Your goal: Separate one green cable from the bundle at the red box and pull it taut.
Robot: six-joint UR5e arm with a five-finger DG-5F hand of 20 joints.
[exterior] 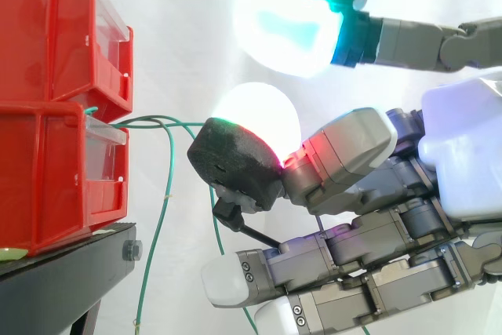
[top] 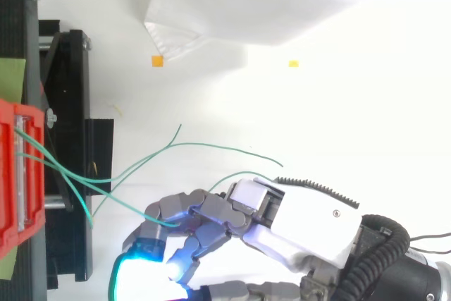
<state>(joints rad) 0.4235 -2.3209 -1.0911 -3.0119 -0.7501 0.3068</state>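
Observation:
Several thin green cables (top: 176, 144) fan out from the red box (top: 13, 174) at the left. In the side view they leave the gap between the two stacked red bins (exterior: 55, 170); one green cable (exterior: 159, 225) hangs down beside the stand. My hand (top: 296, 223) reaches in from the right at bin height (exterior: 353, 154). Its fingers are curled round one green cable (top: 134, 209), which runs slack from the box into the gap between them. The thumb (exterior: 290, 29) glows white and green, lifted well above the fingers. Behind the fingers that cable is hidden.
The bins rest on a black stand (exterior: 70, 264) whose frame (top: 70, 103) lies along the left edge. A white curtain fold (top: 211, 5) and two small floor marks, orange (top: 157, 60) and yellow (top: 293, 63), lie beyond the loose cable ends.

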